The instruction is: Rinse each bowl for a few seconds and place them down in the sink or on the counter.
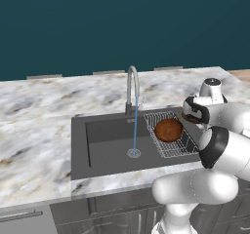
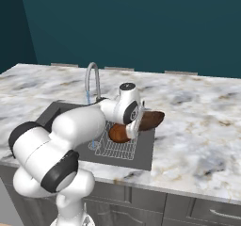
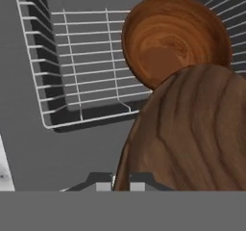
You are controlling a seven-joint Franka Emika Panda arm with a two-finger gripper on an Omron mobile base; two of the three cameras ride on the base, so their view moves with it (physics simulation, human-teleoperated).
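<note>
One reddish-brown bowl [image 3: 192, 134] hangs tilted on edge over the right side of the sink [image 1: 105, 140]. My gripper [image 3: 121, 185] is shut on its rim, one finger on each side. In the right base view this held bowl [image 2: 151, 119] sticks out to the right of the hand [image 2: 133, 124], over the sink's right rim. A second bowl [image 1: 168, 129] [image 2: 118, 133] [image 3: 170, 37] lies open side up in the wire rack [image 3: 72, 61], just below and beyond the held one. The counter [image 1: 39, 116] surrounds the sink.
The curved silver faucet [image 1: 132, 87] [image 2: 92, 79] stands behind the basin, and a thin blue stream of water [image 1: 135, 126] falls from it to the round drain [image 1: 134, 153], left of the rack. Grey cabinets [image 1: 112, 208] run under the counter's front edge.
</note>
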